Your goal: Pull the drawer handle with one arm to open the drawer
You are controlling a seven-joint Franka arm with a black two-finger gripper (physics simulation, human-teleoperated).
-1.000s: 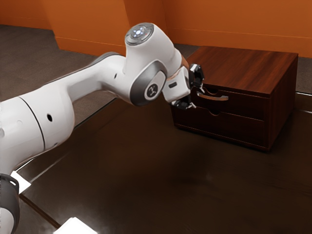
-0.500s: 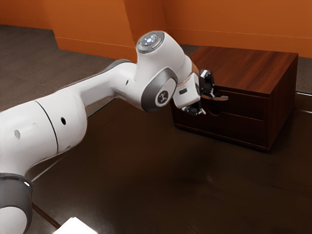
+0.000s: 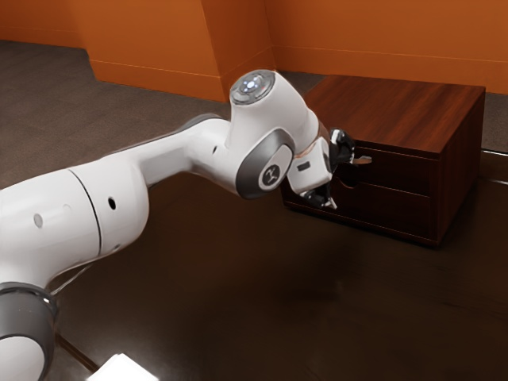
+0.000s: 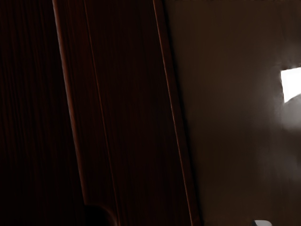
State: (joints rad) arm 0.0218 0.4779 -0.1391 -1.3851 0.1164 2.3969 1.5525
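Drawer [image 3: 393, 168], the upper of two in the cabinet [image 3: 397, 111], is sitting flush with the cabinet's front. The cabinet is standing on the desk [image 3: 238, 302] at the exterior view's right. The pincer [image 3: 343, 153] is hanging right at the handle [image 3: 363, 159], whose end is sticking out past it. I cannot tell whether the pincer is gripping the handle. The wrist camera is facing the dark wood front [image 4: 127, 113] from close up.
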